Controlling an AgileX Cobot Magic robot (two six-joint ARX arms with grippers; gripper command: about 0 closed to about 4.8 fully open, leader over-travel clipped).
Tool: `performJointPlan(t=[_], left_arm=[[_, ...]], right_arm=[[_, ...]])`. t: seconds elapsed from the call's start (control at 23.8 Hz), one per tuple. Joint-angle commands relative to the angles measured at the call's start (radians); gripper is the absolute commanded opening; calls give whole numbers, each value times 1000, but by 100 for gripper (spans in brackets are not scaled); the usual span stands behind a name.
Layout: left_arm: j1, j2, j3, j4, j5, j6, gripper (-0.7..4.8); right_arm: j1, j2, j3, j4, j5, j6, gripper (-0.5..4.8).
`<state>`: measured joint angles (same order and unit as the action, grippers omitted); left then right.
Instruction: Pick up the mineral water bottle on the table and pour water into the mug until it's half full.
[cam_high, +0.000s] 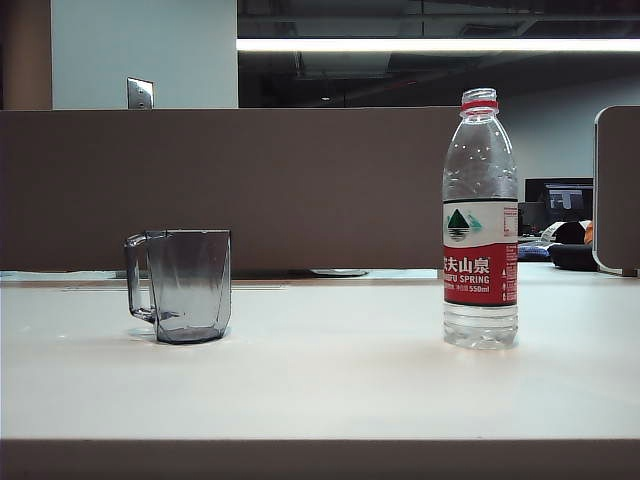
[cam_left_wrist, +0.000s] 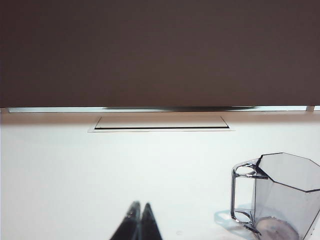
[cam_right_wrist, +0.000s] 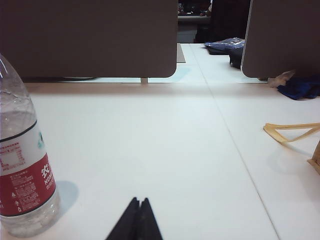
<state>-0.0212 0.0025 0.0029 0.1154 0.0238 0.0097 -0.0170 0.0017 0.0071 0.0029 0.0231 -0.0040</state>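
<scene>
The tall clear plastic mineral water bottle (cam_high: 480, 220), with its red neck ring, white-and-red label and green mountain logo, stands upright on the wide off-white table (cam_high: 320, 380), at about 3 o'clock in the exterior view. Clear water (cam_high: 480, 325) shows through its ridged base. The cap appears to be off, leaving a bare threaded neck. Well apart from it, at about 9 o'clock, the short smoky-grey transparent mug (cam_high: 185, 285) sits upright with its angular handle turned away from the bottle; it looks empty.

Neither arm shows in the exterior view. In the right wrist view the right gripper (cam_right_wrist: 139, 202) hangs low over the table, its dark fingertips pressed together, holding nothing, with the bottle near it. In the left wrist view the left gripper (cam_left_wrist: 140, 206) is likewise pinched narrow and empty, the mug close by.

A brown partition panel (cam_high: 230, 185) runs behind the table
</scene>
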Motion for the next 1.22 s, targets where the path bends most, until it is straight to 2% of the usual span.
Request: performJointPlan(t=[0.04, 0.38, 0.5, 0.55, 0.59, 0.67, 0.76, 0.88, 0.93, 1.09, 1.22], left_arm=[[1, 0, 3, 12, 6, 0, -5], [1, 0, 9, 12, 6, -29, -5], [1, 1, 51, -20, -3, -79, -5], [1, 1, 118, -119, -22, -77, -5], [1, 4, 156, -172, -24, -75, -5], [1, 21, 241, -264, -23, -71, -5], [-1, 48, 311, -299, -6, -74, -5], [-2, 121, 422, -302, 74, -103, -5], [-3, 182, 496, -318, 124, -120, -5], [-19, 309, 640, -381, 164, -118, -5], [-66, 429, 758, -446, 200, -111, -5]], right_arm=[[-1, -1, -2, 33, 4, 4, -1], [0, -2, -1, 39, 1, 7, -1], [0, -2, 39, 45, 2, 141, -1], [1, -1, 89, 45, 2, 232, -1], [1, -1, 127, 45, 1, 270, -1], [1, 2, 208, 14, 0, 274, -1], [1, 16, 292, -58, -2, 267, -1], [1, 69, 436, -222, -6, 225, -1], [1, 125, 532, -301, -8, 201, -1], [1, 264, 708, -346, -26, 201, -1], [1, 431, 892, -472, -51, 200, -1]])
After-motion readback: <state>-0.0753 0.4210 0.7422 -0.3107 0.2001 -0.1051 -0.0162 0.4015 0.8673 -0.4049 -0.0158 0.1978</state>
